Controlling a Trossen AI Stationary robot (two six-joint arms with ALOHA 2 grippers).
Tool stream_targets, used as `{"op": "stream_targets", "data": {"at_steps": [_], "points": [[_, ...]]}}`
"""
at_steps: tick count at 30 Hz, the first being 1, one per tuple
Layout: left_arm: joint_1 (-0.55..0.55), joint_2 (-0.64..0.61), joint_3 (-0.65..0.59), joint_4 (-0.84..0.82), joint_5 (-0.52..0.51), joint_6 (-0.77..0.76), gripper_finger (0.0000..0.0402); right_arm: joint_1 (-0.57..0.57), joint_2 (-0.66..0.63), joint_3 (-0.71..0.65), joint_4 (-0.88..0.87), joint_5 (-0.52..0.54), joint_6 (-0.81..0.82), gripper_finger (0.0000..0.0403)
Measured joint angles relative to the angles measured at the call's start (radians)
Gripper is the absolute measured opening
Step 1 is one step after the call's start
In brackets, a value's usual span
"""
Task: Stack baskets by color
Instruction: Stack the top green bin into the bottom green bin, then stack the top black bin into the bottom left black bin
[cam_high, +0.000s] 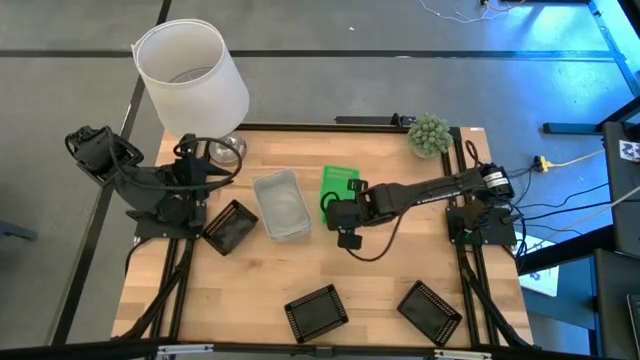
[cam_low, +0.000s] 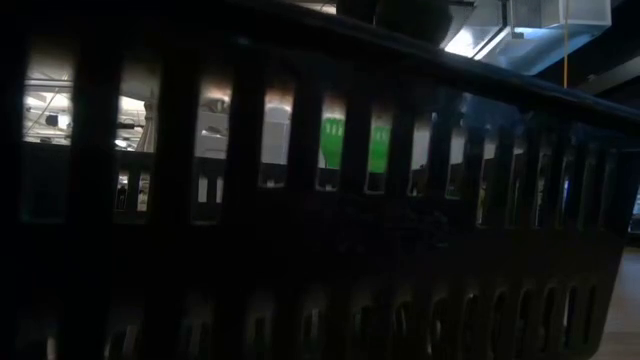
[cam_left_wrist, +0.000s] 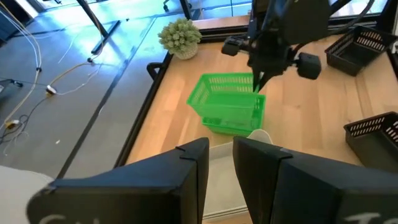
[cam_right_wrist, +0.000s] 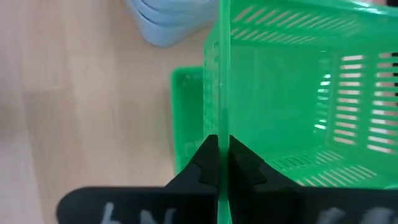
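My right gripper (cam_right_wrist: 219, 149) is shut on a bright green basket (cam_high: 340, 182) near the table's middle. The basket is held just over a second green basket (cam_right_wrist: 186, 118). Beside them, toward the left, sits a stack of grey-white baskets (cam_high: 282, 205). Three black baskets lie apart: one by the left arm's base (cam_high: 230, 228) and two along the near edge (cam_high: 317, 312) (cam_high: 430, 310). My left gripper (cam_left_wrist: 221, 155) hangs raised at the table's left, fingers a little apart with nothing between them. My right gripper pinches the rim of one wall (cam_right_wrist: 221, 124) of the green basket, one finger inside the basket and one outside. The fingers come from above, slanting down. The basket hangs over the second green basket; whether the two touch, I cannot tell.
A white lampshade (cam_high: 192, 70) stands at the far left corner and a small green ball-shaped plant (cam_high: 428, 133) at the far right. In the low view a black basket wall (cam_low: 320, 250) right in front of the camera fills the picture.
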Motion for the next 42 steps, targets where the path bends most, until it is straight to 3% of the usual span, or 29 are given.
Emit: {"op": "stream_targets", "data": {"at_steps": [18,28,36,42], "points": [[0.0,0.0,0.0,0.0,0.007,-0.042,0.0066,-0.047,0.132,0.0,-0.01,-0.097,0.006,0.0004],[0.0,0.0,0.0,0.0,0.008,-0.07,0.0066,-0.051,0.131,0.001,0.024,-0.095,0.02,0.0064],[0.0,0.0,0.0,-0.01,0.004,-0.083,0.0066,-0.046,0.129,0.096,-0.013,-0.173,0.006,0.0081],[0.0,0.0,0.0,-0.06,0.008,-0.16,0.0066,-0.017,0.129,0.202,-0.015,-0.116,-0.018,0.0081]]}}
